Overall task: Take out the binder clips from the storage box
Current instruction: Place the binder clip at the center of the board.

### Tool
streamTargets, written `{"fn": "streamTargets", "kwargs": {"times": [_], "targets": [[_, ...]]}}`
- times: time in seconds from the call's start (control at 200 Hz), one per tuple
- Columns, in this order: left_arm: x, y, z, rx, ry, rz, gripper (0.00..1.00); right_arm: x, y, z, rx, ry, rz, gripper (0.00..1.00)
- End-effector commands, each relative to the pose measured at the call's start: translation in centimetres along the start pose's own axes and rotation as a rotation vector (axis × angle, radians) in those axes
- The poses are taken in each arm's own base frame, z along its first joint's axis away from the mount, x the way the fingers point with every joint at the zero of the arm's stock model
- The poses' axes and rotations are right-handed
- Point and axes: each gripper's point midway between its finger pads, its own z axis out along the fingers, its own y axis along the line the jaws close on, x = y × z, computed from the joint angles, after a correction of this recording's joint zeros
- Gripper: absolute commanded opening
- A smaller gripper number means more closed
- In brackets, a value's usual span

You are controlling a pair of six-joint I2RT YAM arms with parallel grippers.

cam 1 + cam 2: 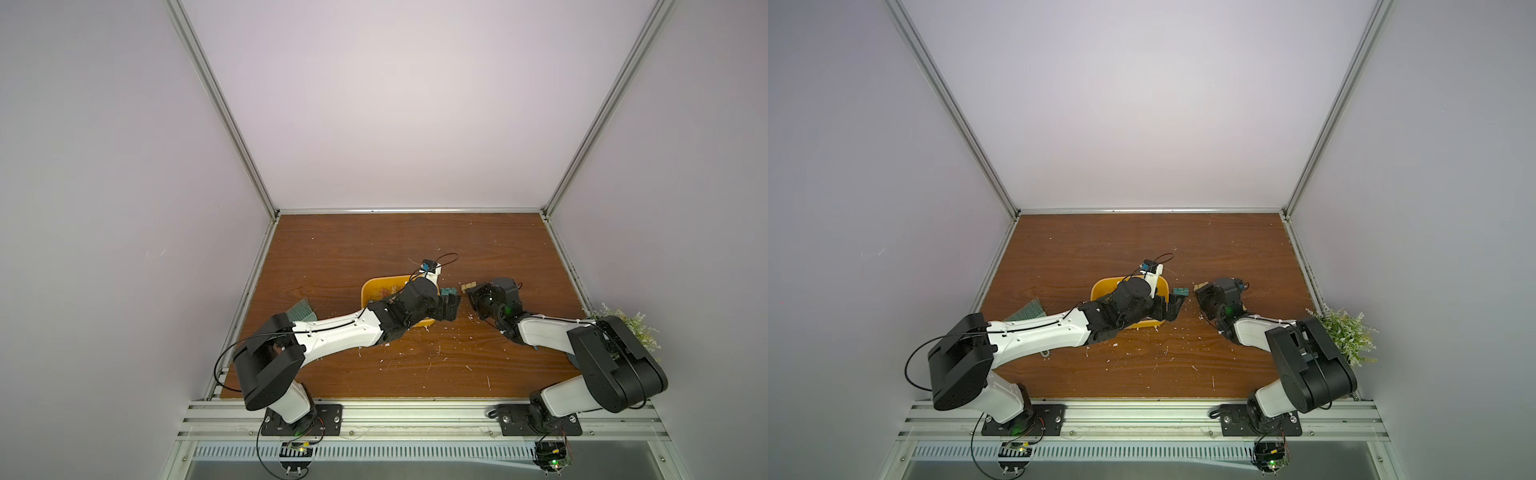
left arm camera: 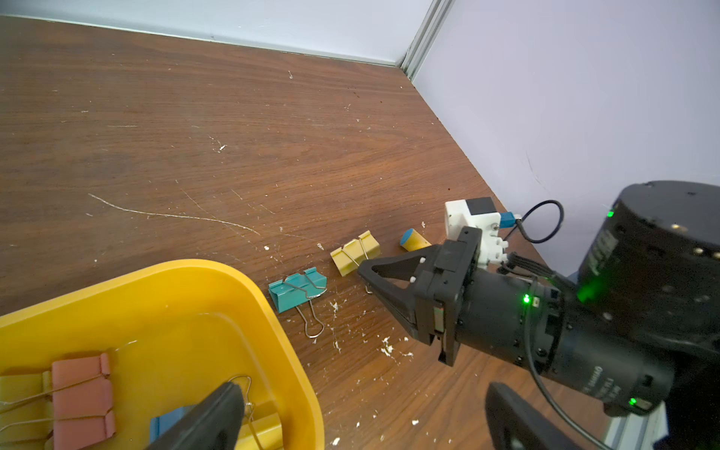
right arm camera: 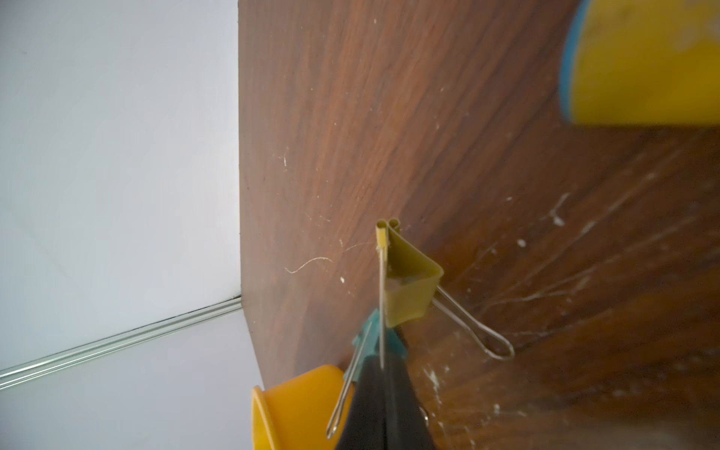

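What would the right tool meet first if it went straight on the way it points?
The yellow binder clip, whose wire handle the right tool is shut on. Beyond it, probably the teal binder clip, then the storage box rim; depth is unclear.

tabletop [image 1: 332,249]: brown wood grain, scratched | white scraps [image 2: 386,348]: scattered over the middle of the wood | green bristly brush [image 1: 301,309]: left of centre, partly hidden | leafy green plant [image 1: 1345,332]: right edge, in both top views | yellow handle, blue end cap [image 2: 413,239]: lying flat
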Motion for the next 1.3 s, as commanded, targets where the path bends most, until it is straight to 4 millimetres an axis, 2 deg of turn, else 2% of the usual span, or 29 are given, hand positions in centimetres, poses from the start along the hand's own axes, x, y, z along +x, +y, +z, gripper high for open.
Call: {"fn": "streamTargets", "kwargs": {"times": [0.0, 0.16, 0.39, 0.706, 0.886, 1.291], "targets": [[-0.6, -0.4, -0.1, -0.007, -0.017, 0.004, 1.00, 0.5, 1.4, 0.6, -0.052, 0.045, 0.075, 0.00], [-0.6, -0.1, -0.3, -0.021, -0.018, 0.008, 1.00, 0.7, 0.8, 0.8, -0.039, 0.054, 0.101, 0.00], [-0.3, 0.0, -0.3, -0.022, -0.012, 0.006, 1.00, 0.0, 0.3, -0.2, -0.027, 0.008, 0.127, 0.01], [-0.1, 0.1, -0.2, -0.019, -0.007, 0.000, 1.00, 0.9, 0.5, -0.1, -0.042, 0.058, 0.141, 0.02], [0.0, 0.2, -0.3, -0.021, -0.005, 0.001, 1.00, 0.8, -0.2, -0.2, -0.017, 0.047, 0.134, 0.06], [0.1, 0.4, -0.2, -0.034, 0.000, 0.009, 1.00, 1.5, 0.4, -0.3, -0.041, 0.090, 0.137, 0.08]]}}
